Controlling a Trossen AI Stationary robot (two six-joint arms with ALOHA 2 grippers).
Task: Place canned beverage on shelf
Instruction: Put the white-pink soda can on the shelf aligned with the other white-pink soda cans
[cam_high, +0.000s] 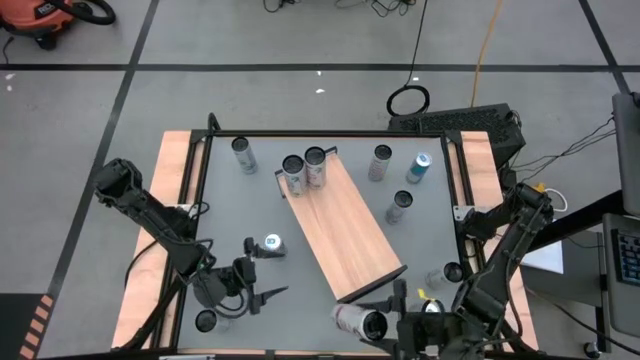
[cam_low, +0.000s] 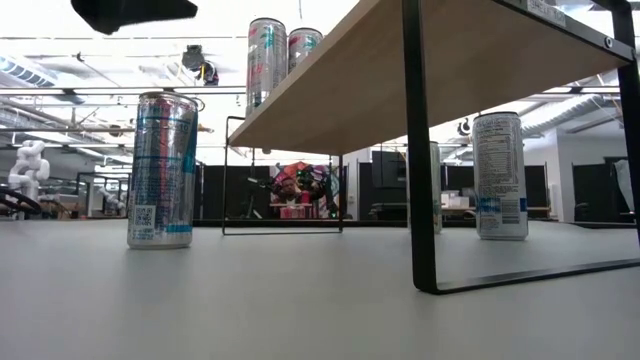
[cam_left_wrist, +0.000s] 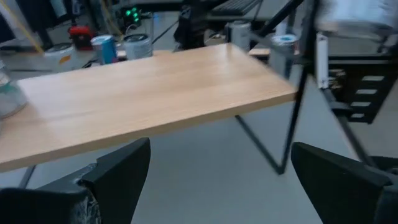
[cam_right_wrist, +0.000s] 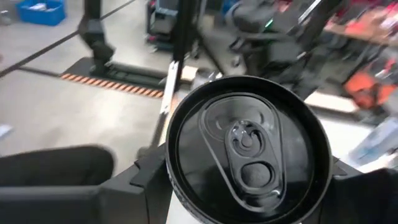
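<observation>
One can (cam_right_wrist: 247, 149) lies sideways, clamped in the right gripper (cam_high: 385, 322), black top facing the wrist; label unreadable; left gripper (cam_high: 262, 280) open beside the shelf (cam_high: 345, 228).

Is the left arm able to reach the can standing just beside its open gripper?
Probably yes: the left gripper is open and empty, and the can stands alone on bare table, off the shelf.

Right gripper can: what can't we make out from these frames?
- Can in the right gripper: the right wrist view shows only its top; label and body hidden behind the lid.
- High view: the can lies at the picture's bottom edge, too small to read.
- Low view: the shelf underside hides what stands on it, except two cans at the far end.
</observation>
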